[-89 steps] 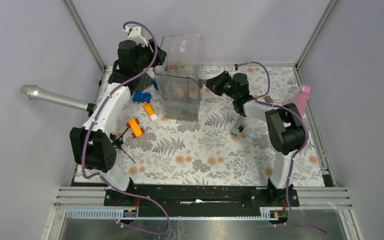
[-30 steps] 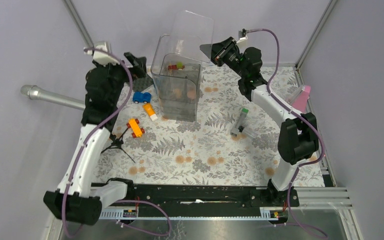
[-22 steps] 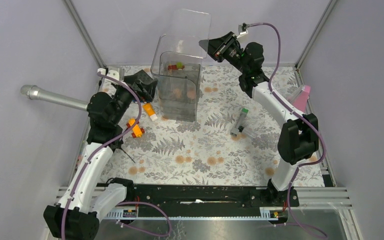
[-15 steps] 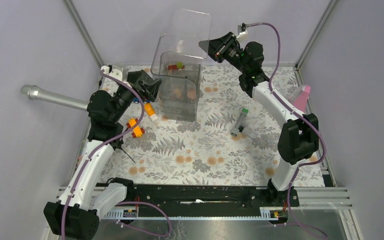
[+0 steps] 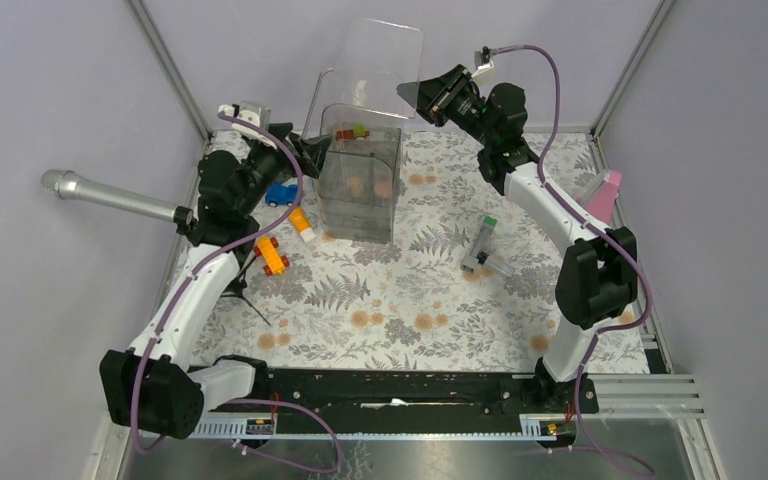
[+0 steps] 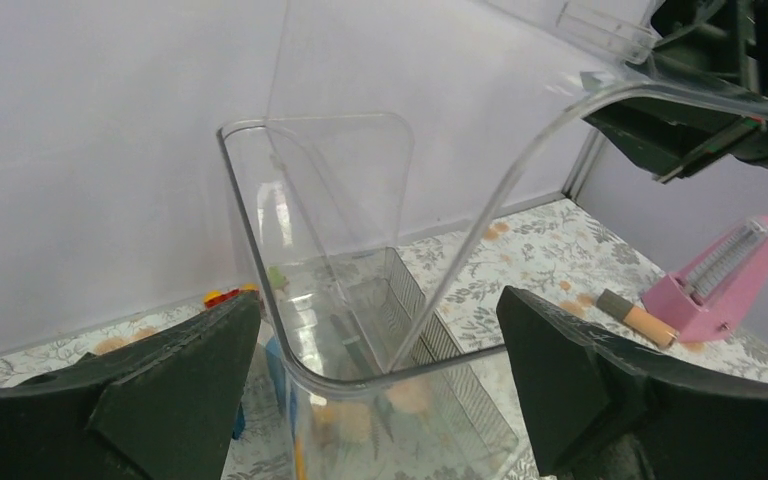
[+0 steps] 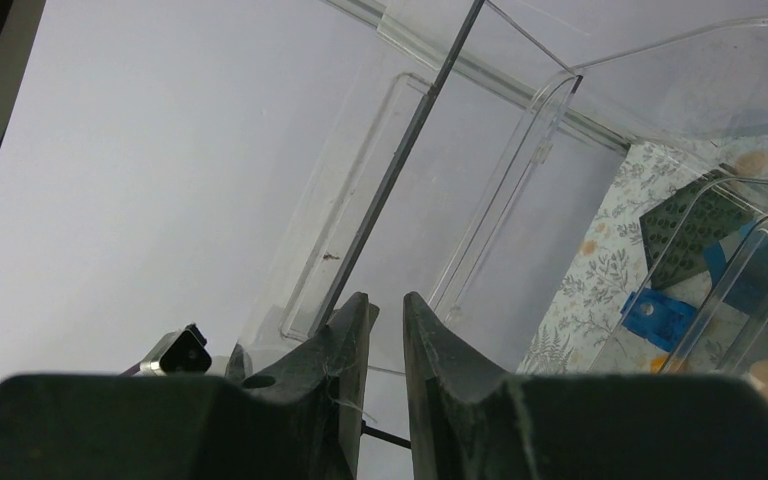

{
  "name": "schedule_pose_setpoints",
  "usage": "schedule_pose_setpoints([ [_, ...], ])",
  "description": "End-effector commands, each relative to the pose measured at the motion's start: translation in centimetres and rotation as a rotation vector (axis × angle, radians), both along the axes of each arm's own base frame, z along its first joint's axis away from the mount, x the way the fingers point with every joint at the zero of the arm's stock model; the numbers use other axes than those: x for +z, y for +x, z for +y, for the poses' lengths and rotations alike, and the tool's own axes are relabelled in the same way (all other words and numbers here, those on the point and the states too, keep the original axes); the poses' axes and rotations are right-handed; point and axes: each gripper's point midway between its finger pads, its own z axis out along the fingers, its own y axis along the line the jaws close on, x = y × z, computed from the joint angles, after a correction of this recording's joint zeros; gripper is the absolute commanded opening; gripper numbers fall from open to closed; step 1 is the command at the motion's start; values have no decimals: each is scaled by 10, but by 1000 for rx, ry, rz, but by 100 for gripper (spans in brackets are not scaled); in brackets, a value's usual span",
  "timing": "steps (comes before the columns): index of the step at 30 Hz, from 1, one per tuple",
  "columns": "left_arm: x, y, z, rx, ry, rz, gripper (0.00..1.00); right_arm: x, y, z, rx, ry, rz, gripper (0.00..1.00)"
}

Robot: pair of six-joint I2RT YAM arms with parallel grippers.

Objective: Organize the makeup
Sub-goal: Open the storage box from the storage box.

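the right claw (image 7: 385, 310) is nearly closed, its fingers pinched on the thin edge of the clear lid (image 5: 375, 60), which it holds tilted above the clear box (image 5: 360, 215) at the far side of the table; in the left wrist view one curved edge of the lid runs down towards the box rim, though i cannot tell whether they touch. the left claw (image 5: 308, 152) is spread wide and grips nothing, hanging just beside the box's left wall, with the open mouth of the box between its fingers in its own view. the coral spots seen through the box are the cloth's printed flowers. the grey tube (image 5: 482, 243) lies on the cloth to the right of the box, well apart from both claws, and a tan-handled piece (image 6: 638, 318), likely a brush, lies by a pink wedge (image 5: 605, 195) near the right edge. the step in hand looks like opening the box so makeup can go in. next, the lid wants holding clear or setting down, and a free claw should go for the tube, which is on the right arm's side. the toy cars (image 5: 280, 193) should stay out.
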Motion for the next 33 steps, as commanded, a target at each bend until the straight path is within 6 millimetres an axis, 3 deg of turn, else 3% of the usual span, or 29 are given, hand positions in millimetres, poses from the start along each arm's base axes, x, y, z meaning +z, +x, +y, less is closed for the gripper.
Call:
schedule_pose_setpoints([
  [1,46,5,3,26,-59,-127,99,37,-13,4,36,20,-116,26],
  [14,36,24,-4,8,-94,-89,99,36,-15,4,40,8,-125,29],
  [19,36,27,-1,26,-115,-82,86,36,-15,2,35,2,-130,30],
  [25,35,29,0,33,-137,-74,79,36,-17,1,31,-1,-136,32],
  [33,35,29,1,37,-148,-69,57,36,-18,-1,30,-4,-136,35],
])
